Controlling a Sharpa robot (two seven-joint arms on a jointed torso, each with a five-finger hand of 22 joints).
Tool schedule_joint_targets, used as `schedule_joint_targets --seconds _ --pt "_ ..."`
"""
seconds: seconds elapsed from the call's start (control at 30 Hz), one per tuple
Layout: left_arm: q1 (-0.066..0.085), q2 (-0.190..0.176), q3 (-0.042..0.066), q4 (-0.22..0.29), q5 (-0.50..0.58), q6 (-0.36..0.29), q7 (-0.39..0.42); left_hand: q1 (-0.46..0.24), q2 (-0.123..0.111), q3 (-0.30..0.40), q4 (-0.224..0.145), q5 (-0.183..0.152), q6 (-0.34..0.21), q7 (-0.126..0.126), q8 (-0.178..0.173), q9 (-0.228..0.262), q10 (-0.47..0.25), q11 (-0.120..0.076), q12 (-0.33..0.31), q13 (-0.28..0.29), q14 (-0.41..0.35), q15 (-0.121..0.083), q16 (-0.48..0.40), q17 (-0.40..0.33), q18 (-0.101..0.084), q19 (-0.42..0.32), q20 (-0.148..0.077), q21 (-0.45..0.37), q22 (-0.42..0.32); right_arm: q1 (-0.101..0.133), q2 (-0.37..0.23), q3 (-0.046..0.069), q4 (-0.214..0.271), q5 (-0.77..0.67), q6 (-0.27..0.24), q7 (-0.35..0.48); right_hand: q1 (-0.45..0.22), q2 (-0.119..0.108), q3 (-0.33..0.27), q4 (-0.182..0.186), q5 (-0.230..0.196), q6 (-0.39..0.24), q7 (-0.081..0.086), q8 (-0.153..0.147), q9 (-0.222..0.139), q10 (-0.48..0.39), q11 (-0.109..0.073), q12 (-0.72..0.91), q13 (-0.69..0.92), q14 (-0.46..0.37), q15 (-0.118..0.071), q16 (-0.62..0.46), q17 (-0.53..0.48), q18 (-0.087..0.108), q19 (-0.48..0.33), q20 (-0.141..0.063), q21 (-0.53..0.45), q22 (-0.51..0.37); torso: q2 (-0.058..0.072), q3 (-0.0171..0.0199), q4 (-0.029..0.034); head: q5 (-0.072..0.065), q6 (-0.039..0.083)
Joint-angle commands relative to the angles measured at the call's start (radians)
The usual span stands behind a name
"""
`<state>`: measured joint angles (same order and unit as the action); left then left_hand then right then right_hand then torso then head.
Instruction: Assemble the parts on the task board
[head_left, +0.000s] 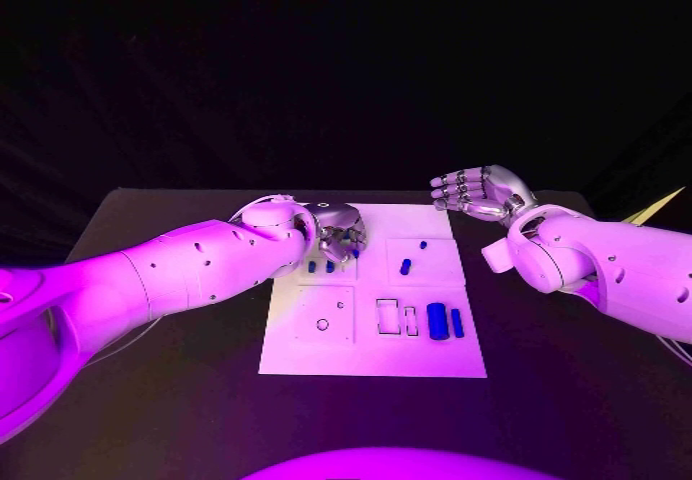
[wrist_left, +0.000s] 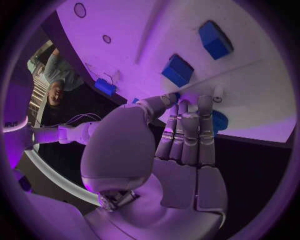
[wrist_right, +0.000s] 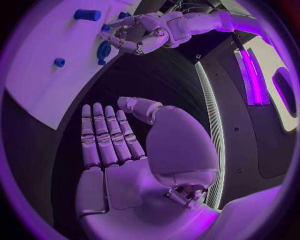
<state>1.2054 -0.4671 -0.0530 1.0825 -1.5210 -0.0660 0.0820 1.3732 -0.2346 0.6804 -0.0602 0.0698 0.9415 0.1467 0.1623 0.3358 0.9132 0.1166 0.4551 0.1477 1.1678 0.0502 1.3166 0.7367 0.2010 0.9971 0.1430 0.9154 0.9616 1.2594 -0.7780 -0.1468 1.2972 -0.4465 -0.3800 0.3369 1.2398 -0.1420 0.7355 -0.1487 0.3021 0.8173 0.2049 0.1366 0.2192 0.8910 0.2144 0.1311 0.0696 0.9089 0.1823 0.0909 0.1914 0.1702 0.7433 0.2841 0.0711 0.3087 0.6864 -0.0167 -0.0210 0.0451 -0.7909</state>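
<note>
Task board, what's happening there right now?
Left hand fingers down on the task board among blue parts. Right hand open, off the board. Nothing in the way.

One white task board (head_left: 372, 345) lies on one black table (head_left: 159, 400). Two silver hands are in view: the left hand (head_left: 339, 235) and the right hand (head_left: 483, 192). At least five blue parts (head_left: 437, 321) show on the board.

Board's far-left corner taken, near edge free

The left hand (head_left: 338, 235) covers the task board's (head_left: 372, 360) far-left corner; blue parts (head_left: 437, 321) stand at near right. The right hand (head_left: 483, 193) hovers beyond the far-right corner, over black table (head_left: 577, 400).
</note>
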Motion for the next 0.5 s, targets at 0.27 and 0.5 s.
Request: schedule_joint_targets --seconds 0.27,0.5 --pt "-0.003 0.007 -0.002 -0.007 -0.005 0.013 -0.007 0.0 0.023 0.0 0.02 0.005 0.042 0.017 0.013 0.011 0.033 -0.003 -0.016 -0.006 0.017 -0.01 0.014 0.014 -0.026 0.048 -0.008 0.022 0.018 0.0 0.0 0.0 0.001 -0.001 0.003 0.003 -0.005 0.022 -0.016 -0.001 0.015 0.011 0.049 -0.019 -0.009 -0.017 0.001 -0.013 -0.006 -0.009 0.004 -0.016 -0.009 0.003 0.013 0.003 -0.007 -0.009 0.0 -0.0003 0.0001 -0.001 0.0" --pt "-0.003 0.015 -0.002 -0.01 -0.008 0.006 0.0 0.006 0.039 0.004 0.019 0.002 0.072 0.009 0.024 0.018 0.069 -0.014 -0.015 0.0 0.053 -0.019 0.036 0.062 -0.033 0.078 -0.017 0.057 0.045 0.0 0.002 0.0 0.001 -0.001 0.004 0.003 -0.005 0.022 -0.016 -0.001 0.015 0.011 0.049 -0.019 -0.009 -0.017 0.001 -0.013 -0.006 -0.009 0.004 -0.016 -0.01 0.003 0.014 0.003 -0.007 -0.01 0.0 -0.0001 -0.0003 -0.001 0.0"
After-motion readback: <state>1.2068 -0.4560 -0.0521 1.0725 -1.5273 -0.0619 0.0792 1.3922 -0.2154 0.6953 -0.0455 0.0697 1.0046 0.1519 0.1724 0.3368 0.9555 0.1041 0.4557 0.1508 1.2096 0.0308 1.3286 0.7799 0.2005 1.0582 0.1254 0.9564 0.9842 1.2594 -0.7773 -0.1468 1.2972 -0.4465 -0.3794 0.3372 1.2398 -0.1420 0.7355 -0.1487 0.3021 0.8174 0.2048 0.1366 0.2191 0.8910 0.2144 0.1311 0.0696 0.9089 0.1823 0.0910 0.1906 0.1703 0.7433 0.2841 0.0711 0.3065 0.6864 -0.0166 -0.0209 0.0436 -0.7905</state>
